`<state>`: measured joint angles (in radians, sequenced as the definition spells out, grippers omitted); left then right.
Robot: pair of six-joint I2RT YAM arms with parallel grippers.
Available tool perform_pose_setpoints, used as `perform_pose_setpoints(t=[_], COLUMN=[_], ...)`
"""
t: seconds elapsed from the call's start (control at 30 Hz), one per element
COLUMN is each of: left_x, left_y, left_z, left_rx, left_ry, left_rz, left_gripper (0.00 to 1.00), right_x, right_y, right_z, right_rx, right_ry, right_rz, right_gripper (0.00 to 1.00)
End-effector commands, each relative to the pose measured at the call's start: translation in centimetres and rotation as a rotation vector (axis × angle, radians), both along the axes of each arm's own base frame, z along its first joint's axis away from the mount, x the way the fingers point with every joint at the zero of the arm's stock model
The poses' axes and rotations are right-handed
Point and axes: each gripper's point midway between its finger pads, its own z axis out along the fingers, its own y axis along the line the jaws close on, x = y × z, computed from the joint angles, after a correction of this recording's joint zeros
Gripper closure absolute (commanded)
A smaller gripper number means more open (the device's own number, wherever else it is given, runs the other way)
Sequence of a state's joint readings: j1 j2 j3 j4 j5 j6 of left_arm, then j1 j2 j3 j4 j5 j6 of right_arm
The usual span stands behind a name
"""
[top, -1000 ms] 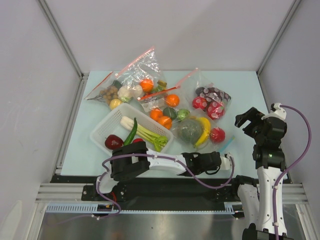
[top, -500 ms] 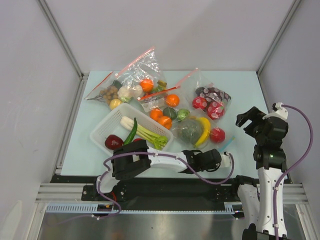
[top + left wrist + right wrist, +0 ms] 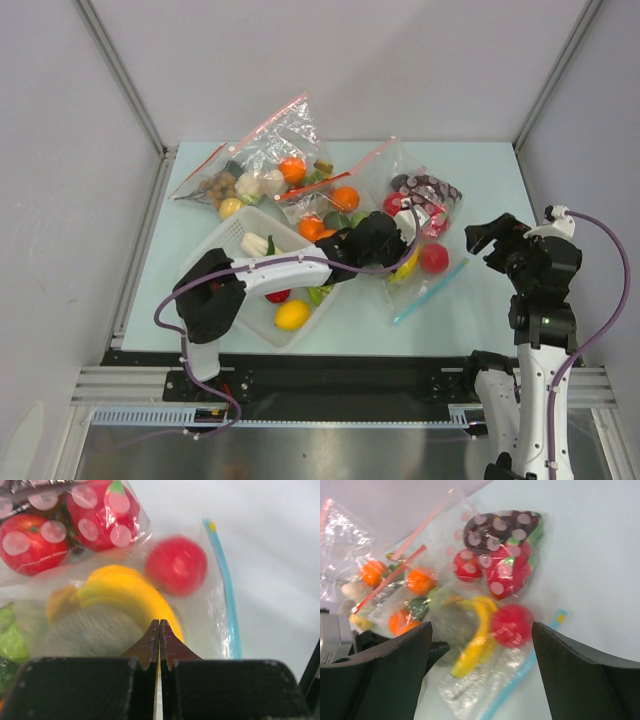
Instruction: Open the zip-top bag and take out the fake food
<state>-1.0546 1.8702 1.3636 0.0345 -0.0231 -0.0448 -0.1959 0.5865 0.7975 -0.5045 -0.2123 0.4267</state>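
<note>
Clear crinkly plastic with a light blue zip strip point(image 3: 228, 600) along one edge: the zip-top bag point(image 3: 415, 290), lying flat on the pale blue bench point(image 3: 480, 175), to the right of the white basket point(image 3: 225, 240) and just in front of a dotted bag point(image 3: 430, 200). Strip on the side turned to the right arm.

Inside, the fake food: a yellow banana point(image 3: 130, 592), a red round fruit point(image 3: 176, 565) close to the strip, and a grey-green melon point(image 3: 451, 622), blurred, beside the banana.

Above the bag, the left end effector point(image 3: 160, 622), clenched, fingertips pressed together well above the film over the banana; impossible to tell about any fold of plastic caught between them. To the right of the bag and apart from it, the right end effector point(image 3: 490, 233), released, fingers wide apart, holding nothing.

In the basket: a yellow round fruit point(image 3: 292, 314), something red point(image 3: 278, 296) and a white vegetable point(image 3: 255, 243), partly hidden by the left arm.

In the dotted bag: red strawberry-like pieces point(image 3: 505, 580) and a dark purple cluster point(image 3: 495, 527).

Further back, two clear bags with red strips: a middle bag point(image 3: 318, 188) with oranges point(image 3: 344, 198), and a back-left bag point(image 3: 280, 130) with an orange piece point(image 3: 293, 170), white pieces point(image 3: 250, 183) and small brown ones point(image 3: 212, 187).
</note>
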Motion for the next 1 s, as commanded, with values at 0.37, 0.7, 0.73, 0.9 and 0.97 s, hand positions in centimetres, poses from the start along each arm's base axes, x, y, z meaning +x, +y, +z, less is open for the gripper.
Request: perform_pose_setpoints(t=[0.37,0.7,0.73,0.9,0.97], left_x=[-4.2,-10.8,-10.9,-11.1,-10.8], left_y=[-1.6,-2.9,-2.9,-3.7,-4.0], left_z=[4.7,-4.5,-4.8,-6.3,-7.5], left_rx=[-0.143,0.138,0.151,0.193,0.228], left_ry=[-0.045,-0.154,-0.163,-0.195,-0.206], left_rz=[-0.146,-0.207,-0.202,-0.185,-0.173], left_gripper=[1.00,0.53,0.49,0.39,0.38], right_x=[-2.6,-1.8,-1.8,-1.8,-1.9], right_y=[3.1,1.5,1.4,1.6,1.6], right_z=[-2.3,-0.6,-0.2,-0.4,-0.5], right_rx=[0.066,0.041,0.039,0.042,0.043], right_ry=[0.046,0.000,-0.010,-0.008,-0.005], right_rz=[0.102,0.030,0.027,0.032,0.034], right_gripper=[0.16,0.14,0.13,0.13,0.13])
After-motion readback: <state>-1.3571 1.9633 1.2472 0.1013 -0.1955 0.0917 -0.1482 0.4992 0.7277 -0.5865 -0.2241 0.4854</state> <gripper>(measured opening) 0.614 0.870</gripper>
